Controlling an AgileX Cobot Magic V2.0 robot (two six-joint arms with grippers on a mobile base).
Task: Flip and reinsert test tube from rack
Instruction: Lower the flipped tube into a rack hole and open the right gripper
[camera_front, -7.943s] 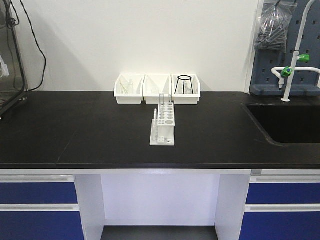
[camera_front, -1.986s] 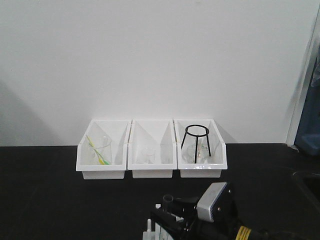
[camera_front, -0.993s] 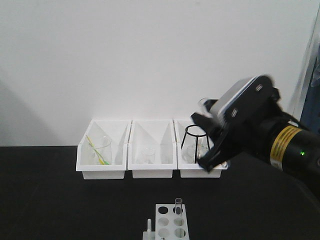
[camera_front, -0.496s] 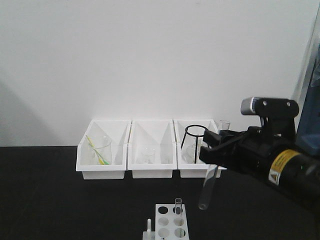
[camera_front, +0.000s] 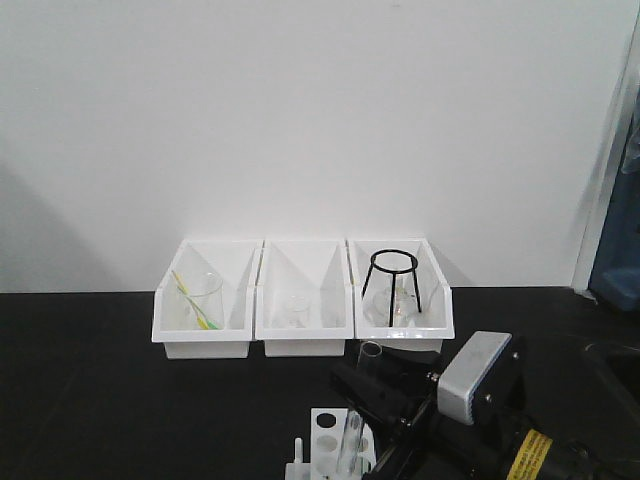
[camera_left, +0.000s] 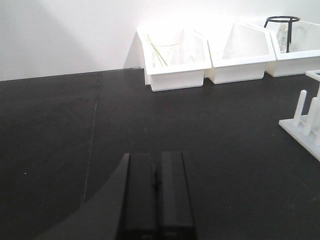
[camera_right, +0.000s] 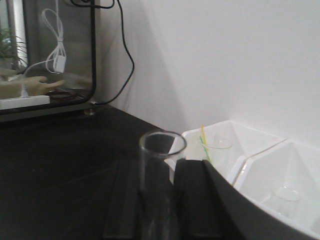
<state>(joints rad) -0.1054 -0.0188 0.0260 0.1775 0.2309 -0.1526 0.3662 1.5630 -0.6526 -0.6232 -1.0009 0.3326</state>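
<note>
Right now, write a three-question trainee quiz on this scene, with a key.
1. True or false: the left fingers are closed together with nothing between them.
2. In the front view, which white bin holds the black ring stand? A) left B) middle C) right
3. Fill in: the test tube gripped by the right fingers above the rack has its open end facing ___.

Key: 1 true; 2 C; 3 up.

The rack (camera_front: 333, 432) stands before the three bins (camera_front: 302, 345).
</note>
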